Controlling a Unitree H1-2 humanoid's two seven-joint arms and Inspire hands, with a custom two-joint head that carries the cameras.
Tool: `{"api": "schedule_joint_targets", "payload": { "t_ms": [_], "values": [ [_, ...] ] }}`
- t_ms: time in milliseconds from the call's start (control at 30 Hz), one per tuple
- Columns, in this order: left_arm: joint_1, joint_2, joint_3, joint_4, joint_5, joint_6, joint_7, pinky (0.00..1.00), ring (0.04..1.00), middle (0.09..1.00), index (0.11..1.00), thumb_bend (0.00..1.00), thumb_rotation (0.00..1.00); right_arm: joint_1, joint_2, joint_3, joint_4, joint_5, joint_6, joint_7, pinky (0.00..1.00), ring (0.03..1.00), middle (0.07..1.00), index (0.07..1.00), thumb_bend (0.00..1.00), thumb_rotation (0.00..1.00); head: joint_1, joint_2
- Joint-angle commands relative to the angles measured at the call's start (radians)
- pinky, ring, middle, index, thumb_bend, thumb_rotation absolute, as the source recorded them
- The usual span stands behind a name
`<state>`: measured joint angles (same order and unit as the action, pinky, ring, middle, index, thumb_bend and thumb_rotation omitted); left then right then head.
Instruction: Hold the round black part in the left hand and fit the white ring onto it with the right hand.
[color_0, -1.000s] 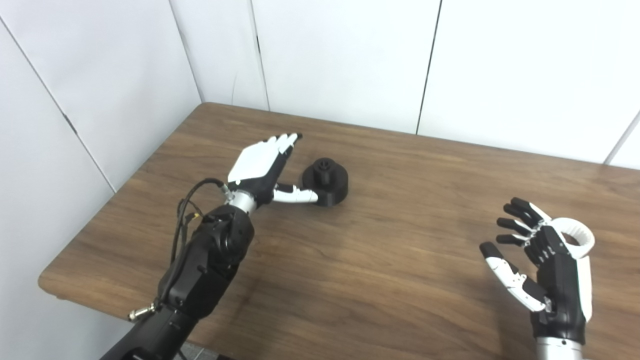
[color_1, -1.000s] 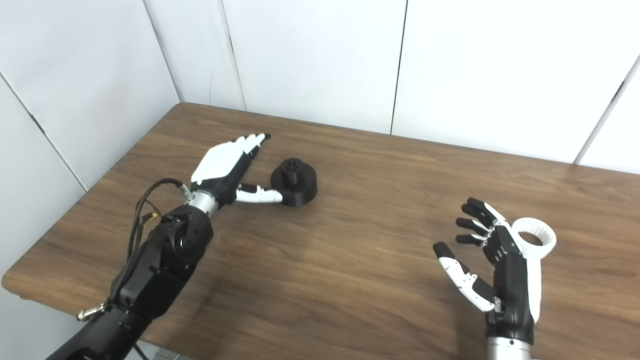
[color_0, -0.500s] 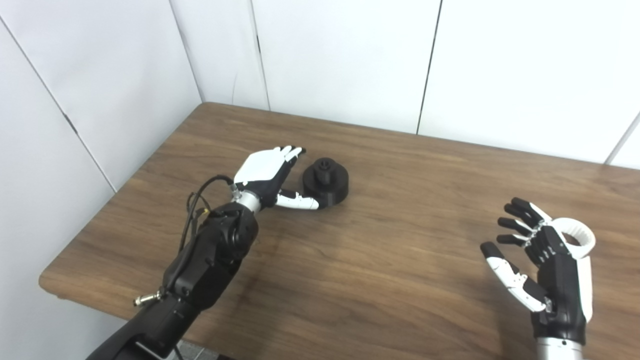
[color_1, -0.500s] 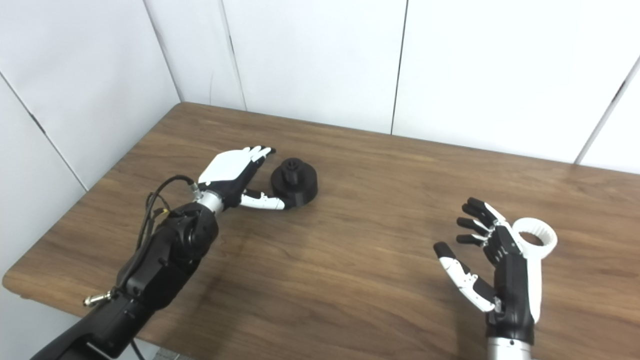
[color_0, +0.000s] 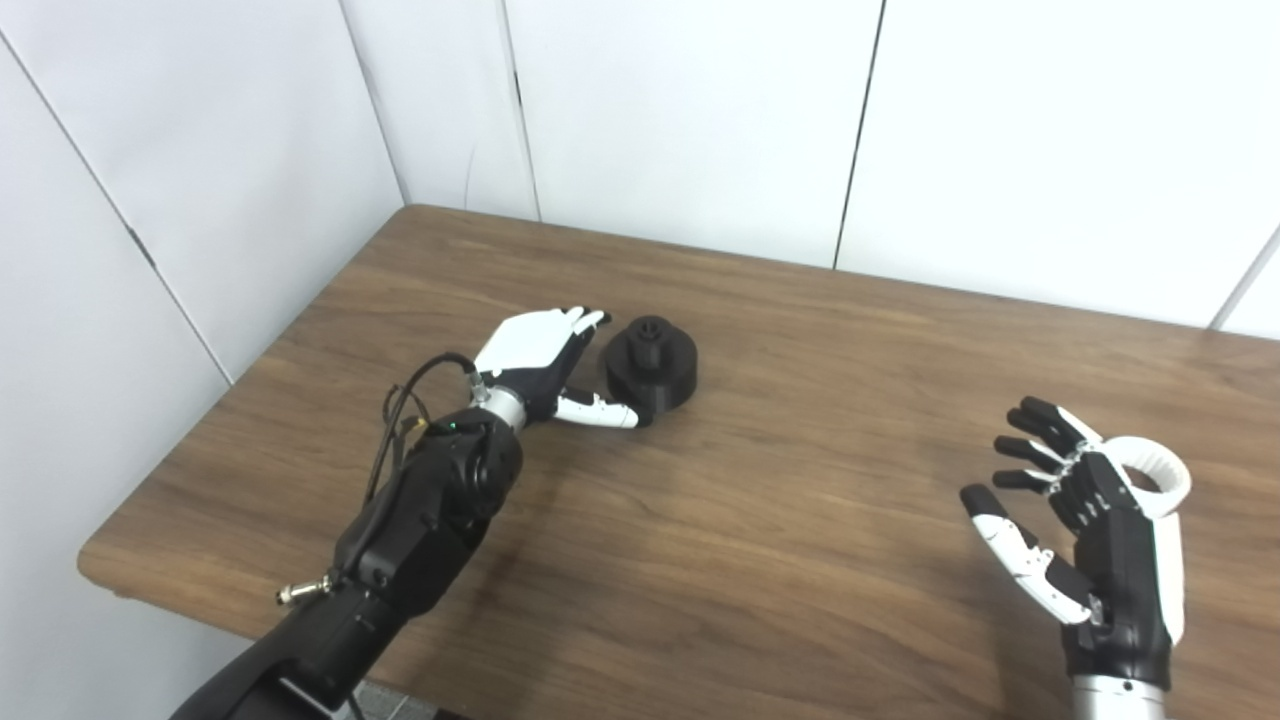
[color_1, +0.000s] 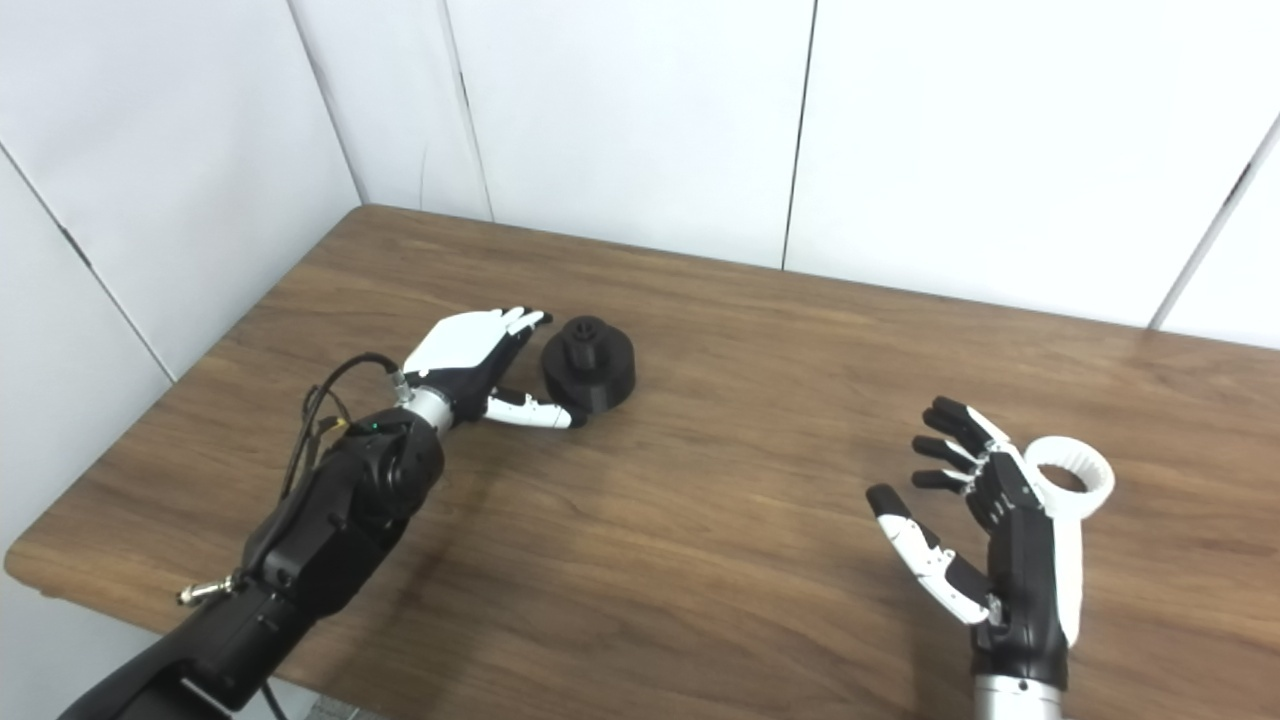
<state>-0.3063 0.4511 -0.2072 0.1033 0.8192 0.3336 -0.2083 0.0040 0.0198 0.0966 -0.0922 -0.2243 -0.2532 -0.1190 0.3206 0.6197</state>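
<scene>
Left eye view, nearest first: the right hand (color_0: 1095, 545) stands low at the right edge of the wooden table (color_0: 800, 520), wrist down and palm turned toward the middle of the table. Its fingers are spread wide and curl only a little — it holds nothing. Just behind it, partly hidden by the back of the hand, the white ring (color_0: 1152, 476) lies flat on the tabletop; whether the hand touches it I cannot tell.

Further in and well apart, on the left half of the table, the left hand (color_0: 538, 355) reaches out low over the surface at the end of its dark forearm, which carries a loop of black cable (color_0: 400, 420). Its fingers are held straight and close together, the thumb set apart from them, so the hand is open and grasps nothing. The round black part (color_0: 650, 363) stands upright on the table just beside the fingers — the thumb tip reaches its near edge, and the fingertips lie along its left side.

Behind the table rise plain white wall panels (color_0: 680, 110).
</scene>
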Motion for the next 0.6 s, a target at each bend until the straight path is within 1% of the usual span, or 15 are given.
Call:
{"api": "schedule_joint_targets", "payload": {
  "t_ms": [0, 100, 233, 333, 567],
  "values": [
    [-0.056, 0.022, 0.010, 0.003, -0.001, -0.017, 0.034, 1.00, 1.000, 1.000, 0.950, 1.00, 0.66, 0.032, -0.004, -0.010, 0.034, -0.006, -0.007, -0.005, 0.58, 0.709, 0.773, 0.774, 0.65, 0.30, 0.001, 0.001],
    [-0.056, 0.022, 0.010, 0.004, -0.005, -0.019, 0.037, 1.00, 1.000, 1.000, 0.950, 1.00, 0.66, 0.032, -0.003, -0.010, 0.034, -0.005, -0.007, -0.005, 0.58, 0.708, 0.772, 0.774, 0.66, 0.30, 0.001, 0.001],
    [-0.061, 0.006, 0.016, 0.023, -0.023, -0.038, 0.067, 1.00, 1.000, 1.000, 0.944, 1.00, 0.65, 0.038, -0.001, -0.007, 0.025, -0.010, -0.003, -0.004, 0.57, 0.707, 0.773, 0.777, 0.65, 0.29, -0.003, 0.005],
    [-0.062, 0.000, 0.017, 0.029, -0.035, -0.042, 0.084, 1.00, 1.000, 1.000, 0.940, 1.00, 0.64, 0.041, 0.001, -0.008, 0.021, -0.012, 0.004, -0.004, 0.57, 0.707, 0.773, 0.777, 0.65, 0.30, -0.004, 0.007],
    [-0.056, -0.028, 0.029, 0.043, -0.059, -0.053, 0.125, 1.00, 1.000, 1.000, 0.935, 1.00, 0.62, 0.045, 0.005, -0.009, 0.016, -0.021, 0.005, -0.009, 0.57, 0.699, 0.768, 0.774, 0.65, 0.29, -0.003, 0.011]
  ]
}}
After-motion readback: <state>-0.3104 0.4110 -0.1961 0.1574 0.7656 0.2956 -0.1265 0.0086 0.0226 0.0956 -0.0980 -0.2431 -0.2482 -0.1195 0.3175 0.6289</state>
